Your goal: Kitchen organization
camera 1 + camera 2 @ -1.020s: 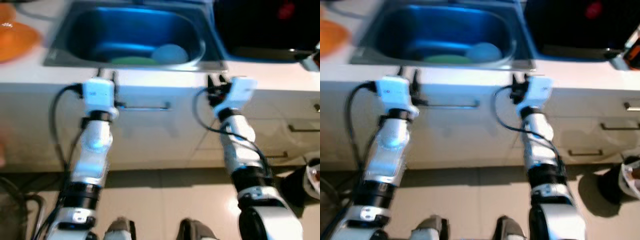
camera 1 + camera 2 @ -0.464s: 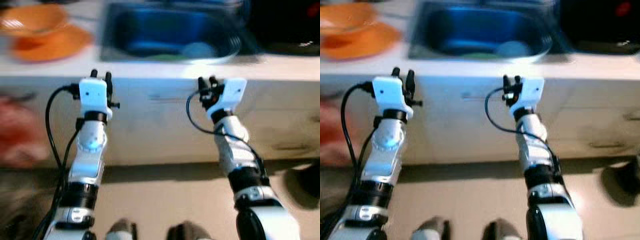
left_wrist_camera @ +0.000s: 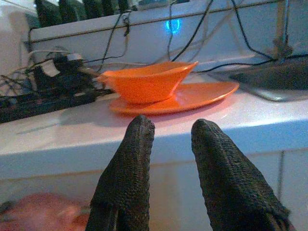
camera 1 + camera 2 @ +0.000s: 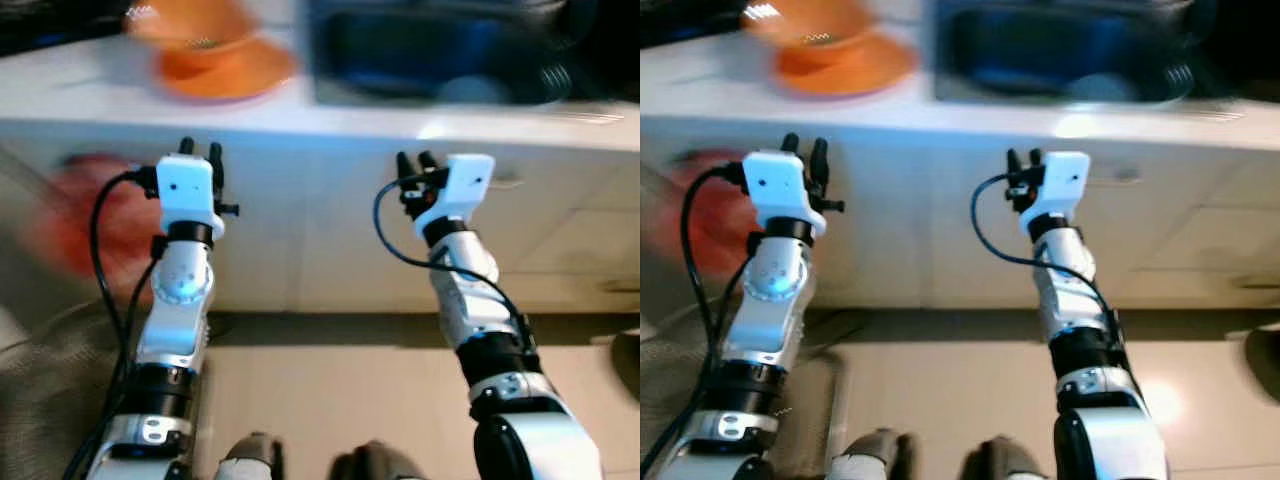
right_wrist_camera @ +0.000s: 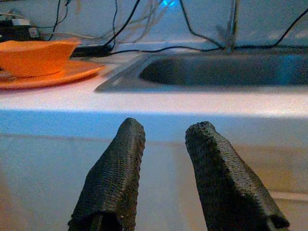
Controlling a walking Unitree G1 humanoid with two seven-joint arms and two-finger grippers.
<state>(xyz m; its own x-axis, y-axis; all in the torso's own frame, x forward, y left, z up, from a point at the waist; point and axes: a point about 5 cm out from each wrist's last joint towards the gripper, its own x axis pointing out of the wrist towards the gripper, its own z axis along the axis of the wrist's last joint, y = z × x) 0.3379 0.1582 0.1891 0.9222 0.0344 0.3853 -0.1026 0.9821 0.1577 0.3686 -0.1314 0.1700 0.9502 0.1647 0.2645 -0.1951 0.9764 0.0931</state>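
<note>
Scene: I stood before a white kitchen counter (image 4: 300, 120), both silver arms raised in front of its face; the head views were blurred.
Left pincer (image 3: 171, 137): Held just short of the counter's front edge, a little above its top, pointing toward the orange dishes. Its two black fingers (image 3: 127, 173) were parted by a narrow gap and had hold of nothing.
Right pincer (image 5: 163, 139): Held in front of the counter edge, at about the height of its top, facing the sink. Its fingers (image 5: 115, 173) stood a little apart with nothing between them.
Orange bowl (image 3: 147, 83): Sat upright on the orange plate (image 3: 202, 94), on the counter to the left of the sink, just beyond my left pincer, apart from it.
Sink (image 5: 226, 70): A steel basin sunk into the counter to the right of the plate, beyond my right pincer. Something pale (image 4: 470, 90) lay in it, too blurred to name.
Cables (image 3: 202, 29): Dark cords ran along the wall behind the counter, past a small blue light (image 3: 173, 24).
Cluttered gear (image 3: 62, 72): Dark wired items sat on the counter to the left of the bowl.
Red shape (image 4: 95, 215): A blurred red mass showed low at my left, in front of the cabinets; I could not tell what it was.
Floor (image 4: 340, 400): Pale tile lay under my arms.
</note>
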